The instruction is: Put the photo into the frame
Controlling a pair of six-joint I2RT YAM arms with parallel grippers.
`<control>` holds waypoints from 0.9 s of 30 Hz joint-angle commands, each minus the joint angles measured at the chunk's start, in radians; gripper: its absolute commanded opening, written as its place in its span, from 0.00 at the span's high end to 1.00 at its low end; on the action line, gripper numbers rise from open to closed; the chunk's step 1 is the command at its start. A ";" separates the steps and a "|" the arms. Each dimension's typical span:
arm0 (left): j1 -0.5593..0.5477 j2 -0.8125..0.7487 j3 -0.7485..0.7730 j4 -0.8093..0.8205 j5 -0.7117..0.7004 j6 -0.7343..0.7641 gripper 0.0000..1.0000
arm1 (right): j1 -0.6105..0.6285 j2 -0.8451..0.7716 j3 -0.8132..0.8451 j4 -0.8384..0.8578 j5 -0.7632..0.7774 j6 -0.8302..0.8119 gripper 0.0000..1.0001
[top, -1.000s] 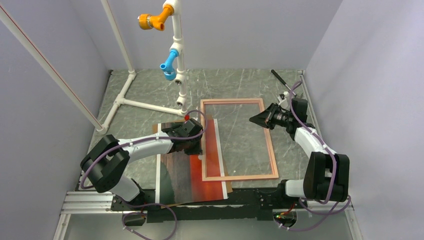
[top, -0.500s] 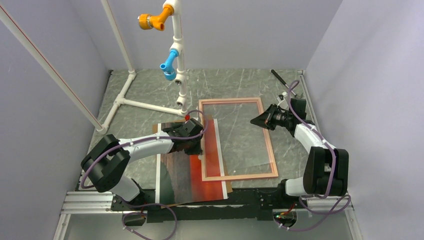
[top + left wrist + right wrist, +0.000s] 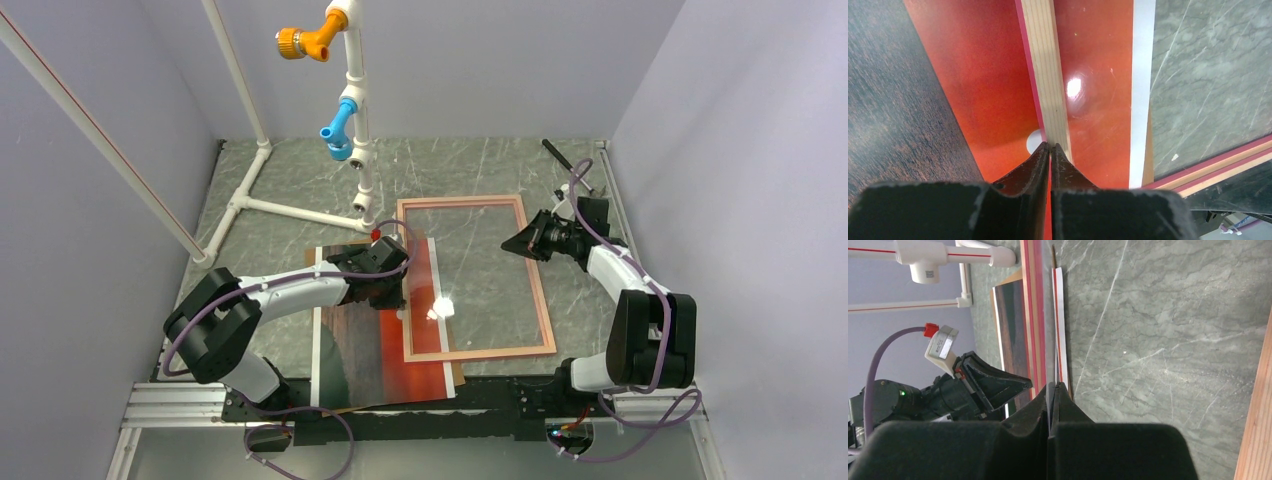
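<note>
While the left gripper and right gripper stay clenched, we see the frame's far end has swung slightly left. Its left rail lies across the photo, under the left fingertips.

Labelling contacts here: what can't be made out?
Left wrist view: whether the left gripper touches the frame; its fingers cover the contact.
Top view: the photo centre, hidden under the left arm.
Right wrist view: whether the right gripper touches anything; its fingers block it.

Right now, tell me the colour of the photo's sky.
The photo shows orange-red sky; best in left wrist view.
</note>
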 commanded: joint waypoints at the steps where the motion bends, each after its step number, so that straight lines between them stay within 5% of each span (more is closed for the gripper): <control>1: -0.019 0.047 -0.006 -0.030 -0.016 0.021 0.90 | 0.033 0.014 0.006 -0.018 -0.017 -0.026 1.00; 9: -0.022 0.051 -0.003 -0.034 -0.019 0.021 0.90 | 0.073 0.037 0.011 -0.022 0.030 -0.026 0.87; 17: -0.029 0.061 0.009 -0.041 -0.024 0.021 0.90 | 0.084 0.038 0.019 -0.043 0.080 -0.052 0.49; 27: -0.033 0.061 0.015 -0.054 -0.034 0.021 0.90 | 0.115 0.032 0.029 -0.064 0.128 -0.069 0.23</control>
